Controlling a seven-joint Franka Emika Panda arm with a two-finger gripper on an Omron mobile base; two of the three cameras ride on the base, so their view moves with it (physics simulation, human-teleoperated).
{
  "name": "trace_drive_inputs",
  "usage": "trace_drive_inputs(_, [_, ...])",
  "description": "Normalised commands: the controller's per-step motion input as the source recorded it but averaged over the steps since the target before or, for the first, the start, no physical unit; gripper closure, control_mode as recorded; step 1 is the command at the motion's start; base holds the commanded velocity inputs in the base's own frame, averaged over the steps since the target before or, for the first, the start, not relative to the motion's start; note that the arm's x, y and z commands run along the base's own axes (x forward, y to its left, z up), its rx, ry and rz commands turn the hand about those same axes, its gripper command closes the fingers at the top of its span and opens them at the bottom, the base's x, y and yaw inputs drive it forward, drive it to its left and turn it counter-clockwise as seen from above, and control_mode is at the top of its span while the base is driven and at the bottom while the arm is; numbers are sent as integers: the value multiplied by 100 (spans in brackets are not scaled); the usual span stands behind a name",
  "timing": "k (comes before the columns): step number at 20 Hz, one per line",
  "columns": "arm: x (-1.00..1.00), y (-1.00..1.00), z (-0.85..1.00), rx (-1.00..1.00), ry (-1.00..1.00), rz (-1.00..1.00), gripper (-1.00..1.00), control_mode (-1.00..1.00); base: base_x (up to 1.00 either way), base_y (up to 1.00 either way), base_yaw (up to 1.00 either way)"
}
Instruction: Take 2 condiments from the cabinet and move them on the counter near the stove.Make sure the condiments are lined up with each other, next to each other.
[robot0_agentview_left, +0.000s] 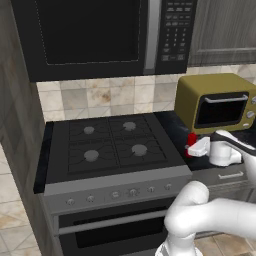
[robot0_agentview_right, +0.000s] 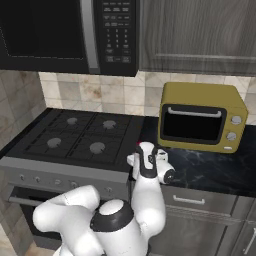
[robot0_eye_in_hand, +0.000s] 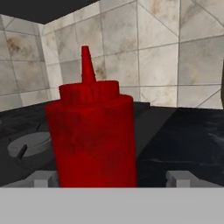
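The red squeeze bottle stands upright on the black marble-look table, just beside the right edge of the stove and in front of the olive-yellow toaster oven. It has a broad, straight-sided body, a ribbed red collar and a slim pointed red cap, all one deep glossy red. The tool is spread wide, its two grey fingertips standing clear of the bottle on either side, so nothing is gripped.
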Motion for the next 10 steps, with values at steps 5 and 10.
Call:
trace_drive_inputs(5, [-15,-12,8,0,0,0,-100,-100,0,0,0])
trace_drive_inputs(10, [-34,-20,36,0,0,0,-100,-100,0,0,0])
